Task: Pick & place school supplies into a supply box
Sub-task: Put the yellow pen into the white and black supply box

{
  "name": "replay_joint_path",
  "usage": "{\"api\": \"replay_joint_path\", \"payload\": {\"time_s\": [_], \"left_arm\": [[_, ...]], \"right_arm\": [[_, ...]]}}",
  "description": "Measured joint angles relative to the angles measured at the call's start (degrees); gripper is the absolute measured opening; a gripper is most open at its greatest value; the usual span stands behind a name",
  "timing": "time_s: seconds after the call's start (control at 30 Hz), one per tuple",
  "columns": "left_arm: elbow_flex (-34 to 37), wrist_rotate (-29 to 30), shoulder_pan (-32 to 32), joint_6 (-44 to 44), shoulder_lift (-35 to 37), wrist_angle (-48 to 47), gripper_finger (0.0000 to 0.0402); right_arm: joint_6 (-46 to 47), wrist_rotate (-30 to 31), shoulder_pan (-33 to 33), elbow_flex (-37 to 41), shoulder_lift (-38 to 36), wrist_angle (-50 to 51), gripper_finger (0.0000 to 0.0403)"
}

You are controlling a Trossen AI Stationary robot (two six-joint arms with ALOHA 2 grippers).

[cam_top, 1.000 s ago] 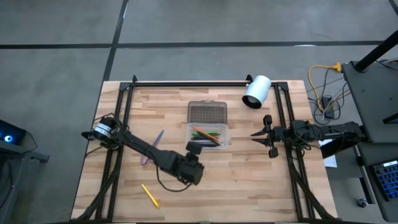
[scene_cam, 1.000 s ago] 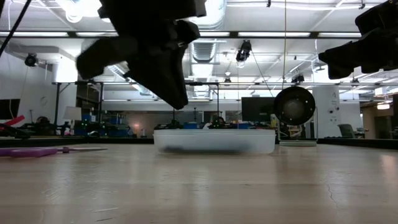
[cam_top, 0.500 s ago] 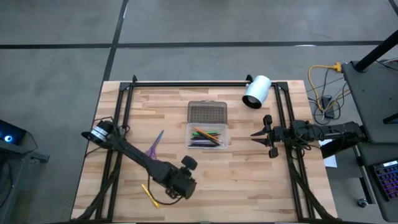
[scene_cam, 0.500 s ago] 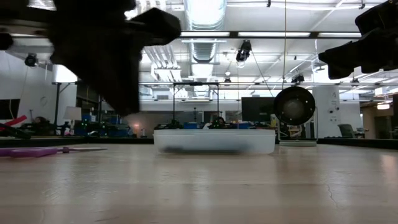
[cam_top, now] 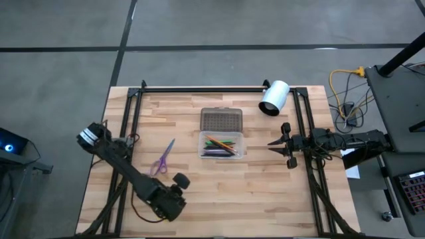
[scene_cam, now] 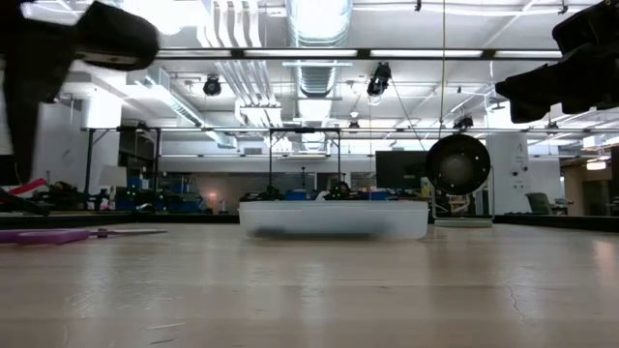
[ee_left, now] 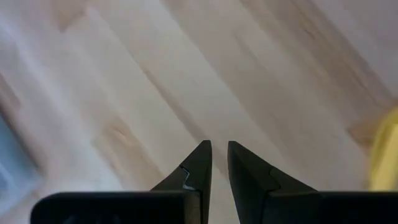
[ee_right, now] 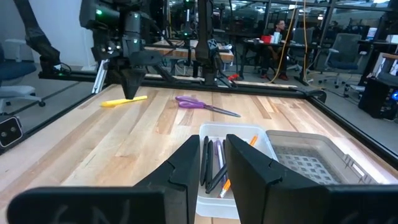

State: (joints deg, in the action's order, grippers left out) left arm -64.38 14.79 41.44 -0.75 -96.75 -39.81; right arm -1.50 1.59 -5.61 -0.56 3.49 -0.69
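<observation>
Left gripper (cam_top: 166, 202) has swung a long way since a sec ago: it was right by the supply box (cam_top: 222, 144) in the middle of the high view, now it's down at lower left near the table's front edge. In the low view it went from a big dark blob left of centre to just a chunk cut off at the upper left corner. Right gripper (cam_top: 279, 144) hasn't budged, parked at right-centre of the high view, pointing at the box.

Left fingers (ee_left: 198, 168) are nearly pinched together w/ a thin gap and nothing between them. Right fingers (ee_right: 186, 168) stand a bit apart, also empty.

Hard to see: the yellow pencil (ee_right: 124, 100) isn't visible from above, prob under the left arm; the right wrist view shows it lying on the wood right by the left gripper's tip (ee_right: 130, 87). The left wrist view is blurry, only a yellow smear at its right edge and a pale blue-grey one at lower left.

Box sits mid-table, lid (cam_top: 221, 119) lying just behind it, pens (cam_top: 219, 143) inside (green, orange, dark). Purple scissors (cam_top: 163, 156) lie on the table, left of the box. White cylinder (cam_top: 273, 97) at upper right.

Table (cam_top: 265, 192) is light wood planks w/ black rails, grey floor around. Beyond it is a lab: desks, chairs, ceiling lights, a seated person far back.
</observation>
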Motion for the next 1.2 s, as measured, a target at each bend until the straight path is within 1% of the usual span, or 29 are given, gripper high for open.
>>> {"api": "replay_joint_path", "payload": {"time_s": [0.1, 0.4, 0.73, 0.87, 1.2], "left_arm": [[2.39, -0.22, 1.71, 2.54, 1.5, 1.04, 0.0037], [5.18, -0.23, 8.9, 8.7, 2.39, 2.22, 0.0037], [6.04, -1.95, 14.03, 12.48, 2.39, 2.32, 0.0037], [7.08, -3.46, 15.22, 13.39, 2.39, 3.67, 0.0037], [10.21, -3.48, 16.67, 14.4, 4.48, 6.42, 0.0086]], "right_arm": [[0.0, 0.01, -0.02, 0.0, 0.0, 0.0, 0.0068], [0.0, 0.01, 0.0, 0.0, 0.0, -0.02, 0.0068], [0.0, 0.01, 0.0, 0.0, 0.0, 0.0, 0.0068], [0.0, 0.0, -0.02, -0.02, 0.0, 0.0, 0.0068], [0.0, -0.01, -0.01, 0.0, 0.0, -0.01, 0.0068]]}}
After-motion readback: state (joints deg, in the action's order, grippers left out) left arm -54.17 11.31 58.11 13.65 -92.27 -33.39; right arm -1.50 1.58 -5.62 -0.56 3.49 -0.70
